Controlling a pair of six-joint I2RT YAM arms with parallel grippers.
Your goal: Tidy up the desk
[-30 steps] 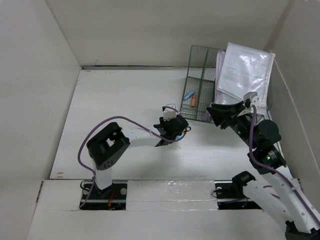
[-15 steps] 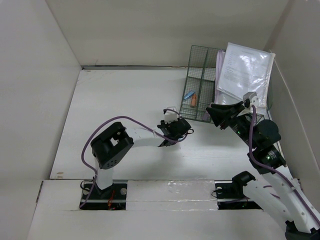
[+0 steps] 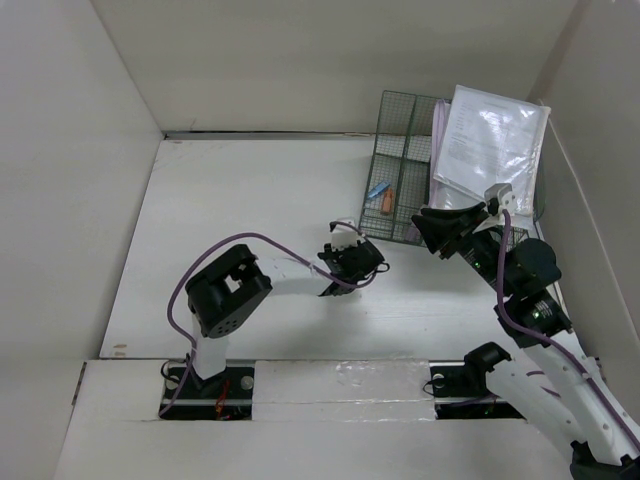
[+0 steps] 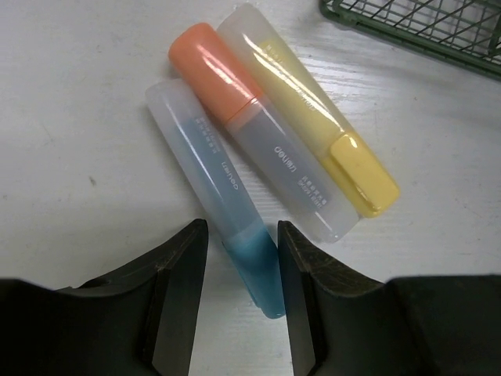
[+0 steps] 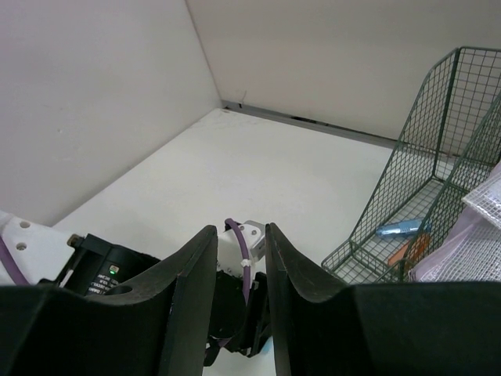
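Between the two arm bases and the back wall lies the white bench [image 3: 250, 200], filling the floor of the walled cell and carrying everything else.

Near its middle, the left hand [image 4: 241, 231] points down at three highlighters lying flat on the bench. Its jaws are open a moderate way and straddle the coloured end of the blue highlighter [image 4: 211, 164]. One finger [image 4: 297, 282] sits right against the pen's side or very nearly so. A sliver of bench shows between the pen and the other finger, so the pen is bracketed, not clamped. The orange highlighter [image 4: 250, 117] lies beside the blue one, touching it near their upper ends, and the two spread apart lower down. The yellow highlighter [image 4: 313, 133] lies pressed along the orange one's far side, its yellow end toward the lower right.

Just beyond the pens is the front edge of the dark green wire rack [image 3: 400, 165], which stands at the far right of the bench. A small blue item [image 3: 378, 188] and an orange one [image 3: 390, 201] lie in its low compartment. A clear sleeve of printed papers [image 3: 490, 140] leans in its right part.

The right hand [image 5: 241, 229] hovers near the rack's front, above the bench. Its jaws are parted by only a narrow gap, and it holds and touches nothing. Through that gap its camera looks down on the left arm's wrist.
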